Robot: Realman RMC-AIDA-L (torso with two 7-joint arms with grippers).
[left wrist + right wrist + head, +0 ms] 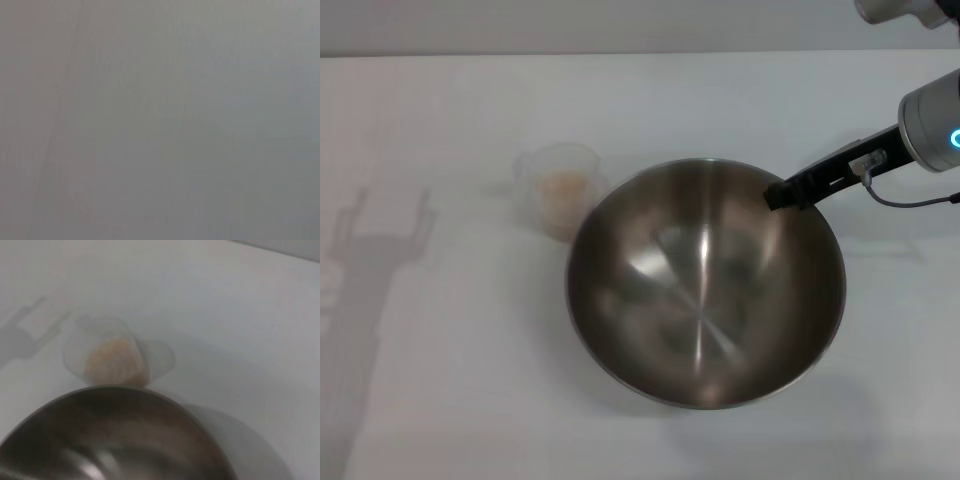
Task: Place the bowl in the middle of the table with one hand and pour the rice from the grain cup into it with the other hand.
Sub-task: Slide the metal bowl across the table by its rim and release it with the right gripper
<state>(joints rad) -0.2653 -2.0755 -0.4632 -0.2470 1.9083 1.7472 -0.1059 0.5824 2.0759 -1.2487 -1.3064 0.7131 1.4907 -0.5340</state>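
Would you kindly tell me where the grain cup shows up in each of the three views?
Head view: the grain cup stands on the table, left of centre, just beyond the bowl's upper-left rim.
Left wrist view: not in it; only a plain grey surface shows.
Right wrist view: the grain cup is at mid-left, just past the bowl's rim.
Shared landmark: the bowl.

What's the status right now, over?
Right gripper at the bowl rim, far right side. Left gripper out of sight. Grain cup upright beside bowl, rice inside, unpoured. Nothing blocking.
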